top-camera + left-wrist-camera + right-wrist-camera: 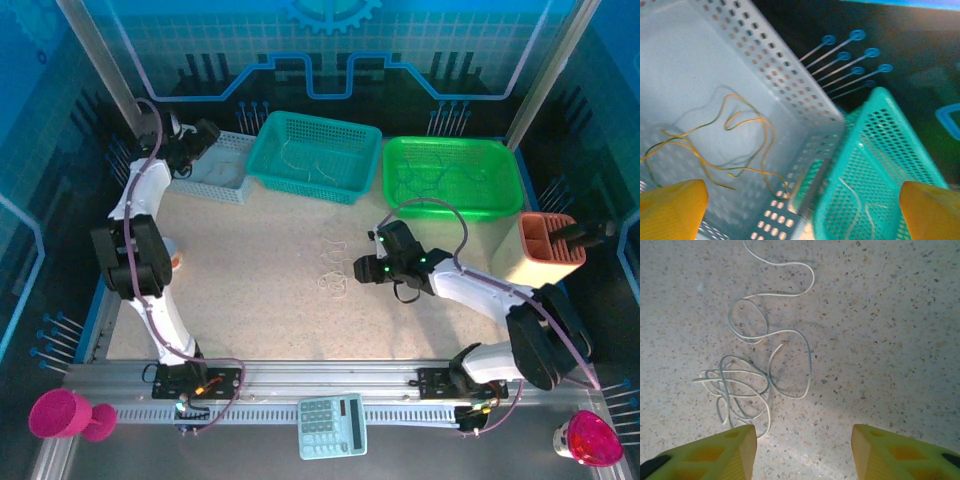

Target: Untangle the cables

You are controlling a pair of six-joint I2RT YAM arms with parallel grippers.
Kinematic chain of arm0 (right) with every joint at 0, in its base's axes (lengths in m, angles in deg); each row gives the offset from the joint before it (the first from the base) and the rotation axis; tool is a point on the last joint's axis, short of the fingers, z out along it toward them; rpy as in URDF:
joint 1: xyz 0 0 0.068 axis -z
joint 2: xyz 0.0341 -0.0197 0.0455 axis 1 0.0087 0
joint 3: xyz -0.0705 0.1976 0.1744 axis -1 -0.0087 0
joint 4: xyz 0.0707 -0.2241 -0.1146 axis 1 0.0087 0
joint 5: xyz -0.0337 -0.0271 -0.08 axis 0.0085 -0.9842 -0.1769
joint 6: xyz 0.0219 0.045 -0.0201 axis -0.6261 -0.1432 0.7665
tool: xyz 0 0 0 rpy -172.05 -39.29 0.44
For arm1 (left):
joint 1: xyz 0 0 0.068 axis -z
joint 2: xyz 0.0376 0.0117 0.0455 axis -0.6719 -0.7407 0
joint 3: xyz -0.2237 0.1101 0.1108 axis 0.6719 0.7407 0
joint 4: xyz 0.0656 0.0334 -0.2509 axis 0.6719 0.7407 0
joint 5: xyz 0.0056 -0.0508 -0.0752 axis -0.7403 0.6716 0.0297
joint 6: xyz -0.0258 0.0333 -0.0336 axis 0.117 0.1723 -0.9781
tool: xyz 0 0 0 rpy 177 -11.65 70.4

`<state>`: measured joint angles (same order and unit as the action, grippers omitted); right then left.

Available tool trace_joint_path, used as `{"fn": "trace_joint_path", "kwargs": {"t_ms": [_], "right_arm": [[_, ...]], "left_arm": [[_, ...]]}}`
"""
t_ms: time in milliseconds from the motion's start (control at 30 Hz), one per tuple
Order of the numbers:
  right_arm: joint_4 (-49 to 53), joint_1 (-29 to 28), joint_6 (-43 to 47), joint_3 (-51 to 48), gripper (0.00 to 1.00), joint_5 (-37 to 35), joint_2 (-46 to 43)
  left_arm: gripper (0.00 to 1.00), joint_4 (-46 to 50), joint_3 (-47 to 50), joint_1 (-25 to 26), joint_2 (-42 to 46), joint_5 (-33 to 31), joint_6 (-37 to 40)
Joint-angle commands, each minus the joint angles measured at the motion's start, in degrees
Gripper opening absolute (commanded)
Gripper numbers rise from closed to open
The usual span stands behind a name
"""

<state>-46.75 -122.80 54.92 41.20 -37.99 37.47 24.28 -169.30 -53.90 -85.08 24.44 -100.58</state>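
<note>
While the overhead view looks down on a pale speckled surface (250,285), the cables (333,277) lie near its middle as a small whitish tangle of curly loops, just left of the right end effector (360,268). The left end effector (205,138) hangs over a pale blue perforated basket (228,182) at the back, beside a teal mesh basket (320,120) and a green one (450,142). Blue-lit panels wall the cell.

From the left wrist, yellow fingers (670,210) stand spread wide with nothing between them. Below, a thin yellowish strand (740,140) curls on the pale basket's floor, and a whitish strand (855,200) lies in the teal basket.

From the right wrist, the end effector is spread and empty above the cables: fine grey-white wire, loosely looped at the top and bunched into overlapping rings lower left, flat on the flecked, stone-like surface.
</note>
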Motion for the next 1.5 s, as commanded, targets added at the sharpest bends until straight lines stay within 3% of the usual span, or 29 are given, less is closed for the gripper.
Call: {"fn": "trace_joint_path", "kwargs": {"t_ms": [0,200,567,633,700,800,1100,1467], "right_arm": [[-1.7,0.4,1.0,2.5,0.54,2.0,3.2],[-3.7,0.3,0.7,4.4,0.53,4.0,8.5],[-5.8,0.3,0.8,8.3,0.50,5.7,16.6],[-6.1,0.3,1.2,8.3,0.36,6.3,17.6],[-6.7,0.4,1.8,8.2,0.15,6.8,17.2],[-7.1,0.3,3.0,8.3,0.00,7.7,15.1],[-9.6,0.3,5.0,4.8,0.00,8.1,5.1],[-9.2,0.4,5.3,4.0,0.00,7.6,3.2]], "left_arm": [[0.99,0.0,0.6,1.8,7.7,5.8,-0.2],[0.99,-2.7,9.9,7.8,17.6,8.9,-1.8],[0.99,-8.9,29.5,19.7,29.4,6.9,-6.2],[0.99,-9.3,31.4,20.8,30.1,6.8,-7.0],[0.99,-9.8,33.3,21.9,30.0,7.0,-8.1],[0.99,-10.7,35.8,23.9,29.1,7.0,-9.2],[0.99,-15.4,38.4,29.9,21.7,6.5,-12.9],[0.95,-17.7,36.1,35.2,11.5,5.1,-16.1]]}}
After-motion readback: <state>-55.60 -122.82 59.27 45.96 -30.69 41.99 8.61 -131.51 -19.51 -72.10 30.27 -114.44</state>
